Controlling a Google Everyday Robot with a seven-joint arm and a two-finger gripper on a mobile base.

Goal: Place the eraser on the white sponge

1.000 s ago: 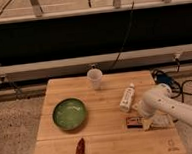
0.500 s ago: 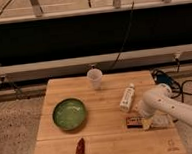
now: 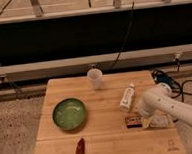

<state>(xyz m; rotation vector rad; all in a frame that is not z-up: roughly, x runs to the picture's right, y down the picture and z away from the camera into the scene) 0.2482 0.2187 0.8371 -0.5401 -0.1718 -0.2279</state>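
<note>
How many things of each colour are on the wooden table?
Green: 1, round green bowl
White or pale: 3, translucent cup, white tube bottle, off-white sponge pad
Brown: 2, flat brown eraser, reddish-brown pointed object
Total: 6
Gripper: by the eraser, right side.

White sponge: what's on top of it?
On the white sponge nothing shows in its visible part; the eraser lies beside it. The gripper above it hides the rest.

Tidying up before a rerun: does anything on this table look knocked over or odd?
The white bottle lies on its side right of centre. The eraser lies beside the white sponge, not on it, close by the gripper. Nothing looks spilled.
</note>
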